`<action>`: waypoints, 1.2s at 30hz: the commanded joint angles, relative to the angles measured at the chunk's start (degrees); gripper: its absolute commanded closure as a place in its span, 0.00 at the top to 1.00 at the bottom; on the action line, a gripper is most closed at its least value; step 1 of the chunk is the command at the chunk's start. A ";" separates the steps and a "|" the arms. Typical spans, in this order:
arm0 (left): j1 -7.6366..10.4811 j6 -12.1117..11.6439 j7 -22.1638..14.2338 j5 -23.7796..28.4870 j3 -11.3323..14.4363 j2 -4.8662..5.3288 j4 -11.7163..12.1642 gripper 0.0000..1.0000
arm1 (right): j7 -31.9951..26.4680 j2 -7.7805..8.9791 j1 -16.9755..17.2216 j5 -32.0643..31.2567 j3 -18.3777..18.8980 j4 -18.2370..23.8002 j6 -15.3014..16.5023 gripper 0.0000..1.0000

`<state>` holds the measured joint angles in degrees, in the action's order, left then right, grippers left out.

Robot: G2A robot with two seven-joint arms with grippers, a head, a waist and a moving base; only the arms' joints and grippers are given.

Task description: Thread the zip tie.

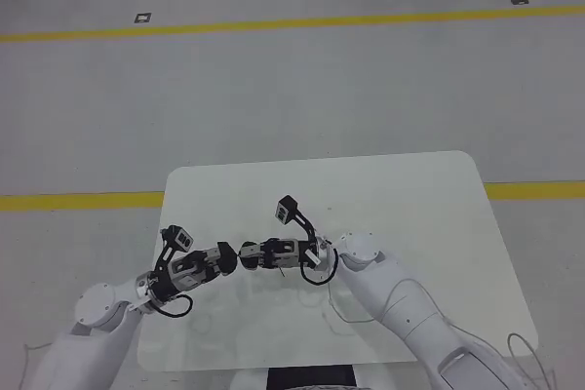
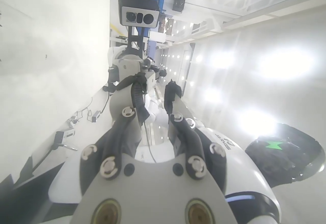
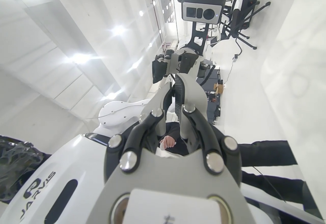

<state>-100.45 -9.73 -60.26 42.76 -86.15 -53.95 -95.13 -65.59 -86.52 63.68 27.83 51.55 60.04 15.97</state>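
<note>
Over the table (image 1: 400, 195) we are holding the left gripper (image 1: 229, 259), jaws parted, tip to tip with the right gripper (image 1: 246, 255), whose grip we cannot tell, probably lining up the zip tie, which is too thin for us to locate.

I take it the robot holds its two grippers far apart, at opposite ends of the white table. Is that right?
Not quite. The left gripper and the right gripper are not far apart: they meet almost tip to tip, over the left part of the white table. The top view shows this.
</note>
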 commanded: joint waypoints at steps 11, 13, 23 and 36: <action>0.17 0.46 -0.73 -2.75 0.32 0.19 -0.13 0.23 | 3.08 0.43 -0.11 -1.17 -0.21 0.20 0.02 0.00; 0.22 0.57 -0.77 -2.73 0.35 0.20 -0.11 0.21 | 3.21 0.49 -0.19 -1.36 -0.30 0.20 -0.08 0.00; 0.50 0.79 -0.41 -2.88 0.46 0.25 0.34 0.14 | 3.36 0.82 -0.37 -2.06 -0.82 0.23 -0.08 0.00; 0.68 1.09 0.32 -3.42 0.64 0.32 0.51 0.06 | 3.26 1.17 -0.56 -2.58 -1.59 0.59 0.18 0.00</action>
<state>-99.77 -8.66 -59.96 39.38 -85.53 -53.64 -94.61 -62.35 -85.36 63.13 25.27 50.04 60.60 16.15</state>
